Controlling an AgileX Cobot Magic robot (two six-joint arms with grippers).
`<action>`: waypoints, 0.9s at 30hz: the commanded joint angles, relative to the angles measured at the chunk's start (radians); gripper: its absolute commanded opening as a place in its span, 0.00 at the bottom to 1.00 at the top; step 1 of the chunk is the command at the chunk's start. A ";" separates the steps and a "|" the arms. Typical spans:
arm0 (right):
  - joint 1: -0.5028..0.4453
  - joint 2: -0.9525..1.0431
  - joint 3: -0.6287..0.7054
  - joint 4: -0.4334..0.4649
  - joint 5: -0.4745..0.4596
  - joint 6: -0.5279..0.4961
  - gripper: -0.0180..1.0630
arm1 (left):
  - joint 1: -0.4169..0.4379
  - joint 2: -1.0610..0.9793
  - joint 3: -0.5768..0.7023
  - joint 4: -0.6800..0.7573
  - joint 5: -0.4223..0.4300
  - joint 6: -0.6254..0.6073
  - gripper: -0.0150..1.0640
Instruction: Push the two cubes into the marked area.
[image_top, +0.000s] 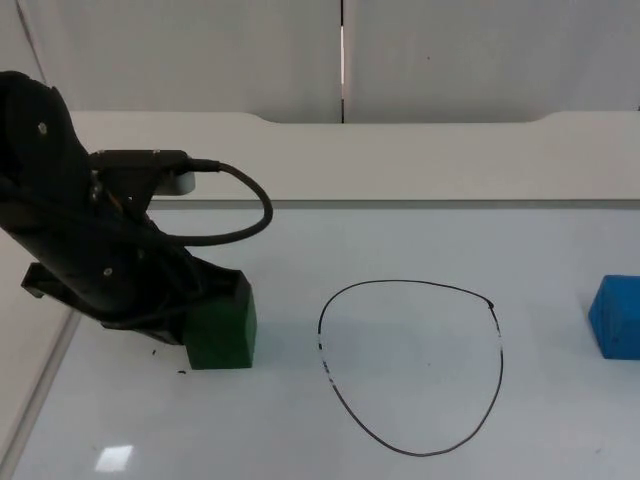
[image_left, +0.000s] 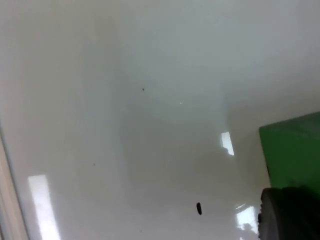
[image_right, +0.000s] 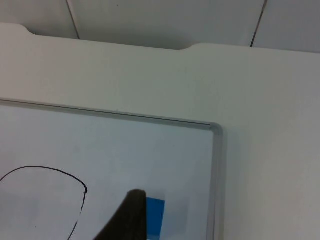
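- Your left hand is down on the surface, pressed against the green cube's left side; you cannot tell how far it is open.
- The green cube sits left of the drawn outline, outside it.
- The blue cube lies well right of the outline.
- Your right hand's fingertip hangs above the blue cube; its opening cannot be judged.

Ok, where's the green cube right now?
In the top view the green cube sits on the table's left side, just outside the drawn loop, with the left gripper right against its far-left side.
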 joint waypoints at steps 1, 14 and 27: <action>-0.004 -0.001 -0.007 0.005 -0.003 0.002 0.96 | -0.014 0.000 0.001 -0.004 -0.018 -0.002 0.01; -0.004 -0.001 -0.007 0.005 -0.001 0.006 0.96 | -0.043 0.000 0.001 -0.011 -0.035 -0.002 0.01; -0.004 -0.001 -0.007 0.005 0.004 0.006 0.96 | -0.090 0.000 0.001 -0.039 -0.060 -0.002 0.01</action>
